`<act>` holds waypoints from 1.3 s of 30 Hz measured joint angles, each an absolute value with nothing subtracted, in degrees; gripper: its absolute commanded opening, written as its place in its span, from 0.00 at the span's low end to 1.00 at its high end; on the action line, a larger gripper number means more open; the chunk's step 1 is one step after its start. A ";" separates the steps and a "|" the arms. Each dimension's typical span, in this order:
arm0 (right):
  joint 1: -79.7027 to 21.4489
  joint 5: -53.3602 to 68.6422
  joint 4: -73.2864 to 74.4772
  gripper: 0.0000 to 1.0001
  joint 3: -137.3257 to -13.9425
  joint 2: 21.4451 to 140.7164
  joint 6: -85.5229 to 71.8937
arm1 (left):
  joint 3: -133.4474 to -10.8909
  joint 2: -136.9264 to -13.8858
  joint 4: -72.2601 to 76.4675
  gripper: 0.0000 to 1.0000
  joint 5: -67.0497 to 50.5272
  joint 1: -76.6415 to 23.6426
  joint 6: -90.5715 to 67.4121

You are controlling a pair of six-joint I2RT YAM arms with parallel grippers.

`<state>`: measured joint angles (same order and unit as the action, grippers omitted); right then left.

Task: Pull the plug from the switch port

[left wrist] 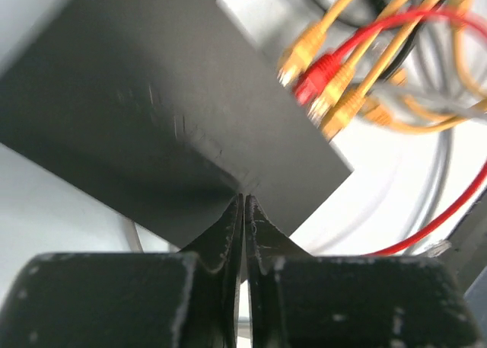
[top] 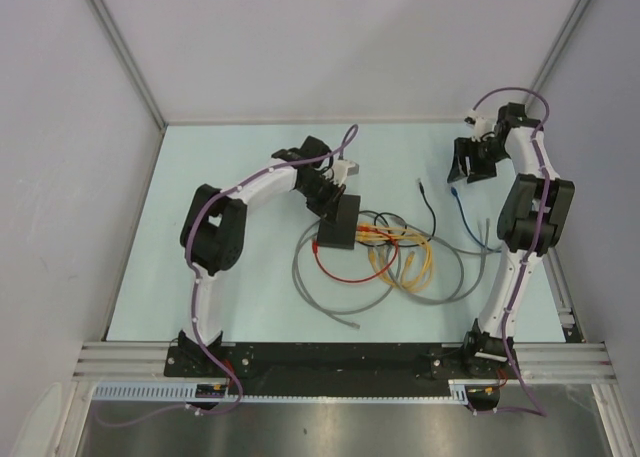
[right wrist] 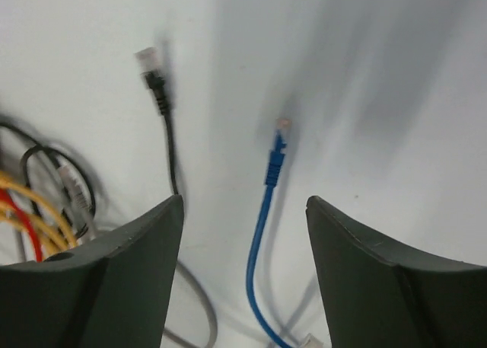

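You'll find the switch (top: 338,224) lying flat near the middle of the bench (top: 200,177), just ahead of the left arm. Its socket edge faces the right arm's side. A red plug (left wrist: 319,75) sits against that edge with yellow plugs (left wrist: 299,52) on both sides of it (the left wrist view is too blurred to count them or to see how deep each one goes). Their cables spill out in loose loops toward the right, tangled with a grey cable (top: 320,297) that curls around the near side of the box.

Your left pincer (left wrist: 243,211) is closed, its two fingers pressed together with no gap, the tips moving over the switch's top face. You cannot tell from this view whether anything thin is nipped between them.

Your right pincer (right wrist: 243,211) stands wide open and has nothing in it. It hangs above the bench toward the far right, well apart from the switch. Below it a blue cable (right wrist: 270,165) runs up through the gap between the fingers without touching either one, its plug lying loose on the bench. A black cable (right wrist: 161,104) ends just to the left, its plug loose as well.
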<state>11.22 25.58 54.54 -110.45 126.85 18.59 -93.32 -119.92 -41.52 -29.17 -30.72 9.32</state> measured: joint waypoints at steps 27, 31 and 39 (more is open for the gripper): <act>0.43 26.85 65.45 0.70 -78.39 101.08 61.36 | -88.44 -113.30 -43.29 0.22 -33.61 -26.94 7.31; 0.01 24.45 63.11 0.62 -76.71 103.59 63.13 | -88.40 -113.30 -43.64 0.22 -33.61 -26.85 7.27; -1.91 20.03 55.94 0.23 -76.20 104.71 62.06 | -88.40 -113.30 -43.51 0.22 -33.61 -26.85 6.90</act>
<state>-1.91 20.03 55.94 -76.20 104.71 62.06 -88.40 -113.30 -43.51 -33.61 -26.85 6.90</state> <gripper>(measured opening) 0.354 0.220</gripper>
